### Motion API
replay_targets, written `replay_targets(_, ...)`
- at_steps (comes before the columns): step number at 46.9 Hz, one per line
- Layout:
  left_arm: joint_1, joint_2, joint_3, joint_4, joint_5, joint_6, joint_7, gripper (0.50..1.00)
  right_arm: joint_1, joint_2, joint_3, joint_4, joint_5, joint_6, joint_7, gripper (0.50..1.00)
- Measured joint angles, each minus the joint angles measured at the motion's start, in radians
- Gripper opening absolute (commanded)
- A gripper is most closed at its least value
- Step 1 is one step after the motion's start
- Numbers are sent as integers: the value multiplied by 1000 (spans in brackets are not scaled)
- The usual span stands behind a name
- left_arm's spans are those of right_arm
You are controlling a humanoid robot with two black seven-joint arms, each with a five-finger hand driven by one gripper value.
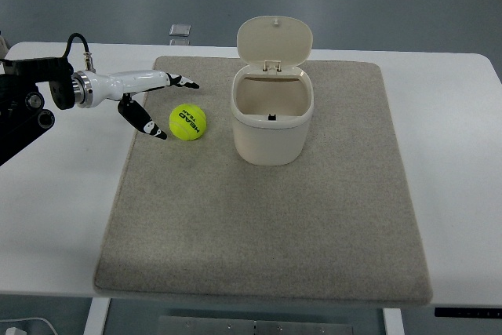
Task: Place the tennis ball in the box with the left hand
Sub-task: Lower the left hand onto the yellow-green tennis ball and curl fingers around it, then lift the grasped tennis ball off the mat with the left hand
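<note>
A yellow tennis ball [188, 122] lies on the beige mat [267, 225], left of the box. The box [271, 117] is a cream bin with its hinged lid [274, 38] standing open; its inside looks empty. My left hand [174, 106] comes in from the left edge, white with black fingertips. Its fingers are spread open, one finger [182, 81] above the ball and the thumb [149, 125] just left of it. The hand holds nothing and sits close beside the ball, not around it. The right arm is out of view.
The mat lies on a white table [55, 217]. A small grey object [180, 30] sits at the table's far edge behind the mat. The black arm body [22, 107] fills the left edge.
</note>
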Motion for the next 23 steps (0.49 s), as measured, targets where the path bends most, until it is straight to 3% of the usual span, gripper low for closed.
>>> replay_targets(17,0,-45,34,-23,197,26,-4,855,0,0,0,0,0,0,0,938)
replay_targets(23,-10,-55,35,-23,209,26,-4,793,0,0,0,0,0,0,0,938)
